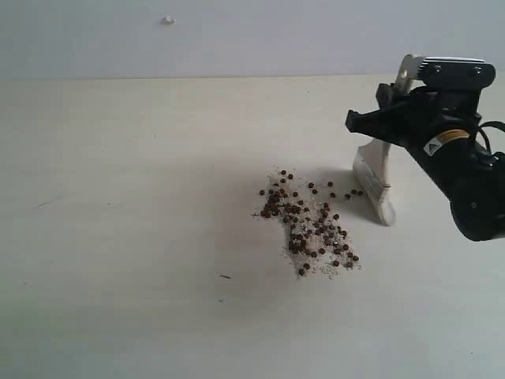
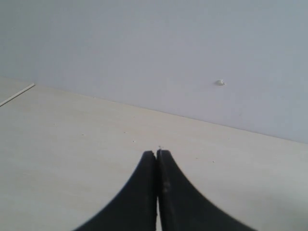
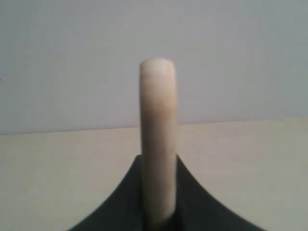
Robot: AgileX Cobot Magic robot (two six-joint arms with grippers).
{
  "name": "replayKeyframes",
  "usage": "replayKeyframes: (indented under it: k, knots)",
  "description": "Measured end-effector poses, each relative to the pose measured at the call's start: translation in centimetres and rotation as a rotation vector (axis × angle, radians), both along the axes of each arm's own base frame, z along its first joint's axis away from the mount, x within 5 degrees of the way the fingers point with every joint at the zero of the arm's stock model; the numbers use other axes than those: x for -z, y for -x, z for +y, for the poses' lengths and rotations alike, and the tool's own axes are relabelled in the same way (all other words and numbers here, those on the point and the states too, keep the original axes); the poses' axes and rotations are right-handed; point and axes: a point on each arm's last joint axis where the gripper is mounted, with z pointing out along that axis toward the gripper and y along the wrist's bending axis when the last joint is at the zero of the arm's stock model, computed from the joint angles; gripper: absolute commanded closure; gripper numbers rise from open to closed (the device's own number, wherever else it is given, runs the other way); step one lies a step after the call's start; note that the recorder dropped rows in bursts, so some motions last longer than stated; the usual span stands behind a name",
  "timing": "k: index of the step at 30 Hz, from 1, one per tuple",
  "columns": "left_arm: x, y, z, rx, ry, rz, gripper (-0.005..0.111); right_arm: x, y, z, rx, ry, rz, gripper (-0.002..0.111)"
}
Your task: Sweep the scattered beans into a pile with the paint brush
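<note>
Our R gripper (image 1: 379, 122) clamps paint brush (image 1: 371, 178) by its handle, bristles (image 1: 383, 207) down on table (image 1: 118, 229), just beside outlying beans (image 1: 309, 225) w/ whitish crumbs (image 1: 327, 268) mixed in. Our L gripper (image 2: 157, 156) is fully closed, holding nothing.

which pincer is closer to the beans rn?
Right. The right pincer grips the paint brush, bristles down just right of the beans in the exterior view. The left pincer, shut, is outside that view; its camera shows only table and wall.
</note>
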Motion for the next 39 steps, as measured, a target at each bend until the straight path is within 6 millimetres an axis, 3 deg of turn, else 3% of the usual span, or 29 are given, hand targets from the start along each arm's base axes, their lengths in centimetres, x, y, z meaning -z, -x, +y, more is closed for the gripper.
replayKeyframes:
  k: [8, 18, 21, 29, 34, 39]
  knots:
    - [0.0, 0.0, 0.0, 0.000, 0.000, 0.000, 0.107, -0.2, -0.8, 2.2, -0.191, -0.122, 0.071, 0.108]
    - [0.0, 0.0, 0.0, 0.000, 0.000, 0.000, 0.107, -0.2, -0.7, 3.2, -0.296, -0.136, 0.100, 0.108]
    - [0.0, 0.0, 0.0, 0.000, 0.000, 0.000, 0.107, -0.9, -0.7, 3.1, -0.292, -0.106, 0.095, 0.108]
    - [0.0, 0.0, 0.0, 0.000, 0.000, 0.000, 0.107, -5.1, 0.0, 2.0, -0.222, 0.051, 0.092, 0.108]
    - [0.0, 0.0, 0.0, 0.000, 0.000, 0.000, 0.107, -5.5, 0.1, 1.7, -0.217, 0.170, 0.069, 0.108]
    - [0.0, 0.0, 0.0, 0.000, 0.000, 0.000, 0.107, -5.7, -1.1, 1.4, -0.244, 0.265, 0.015, 0.108]
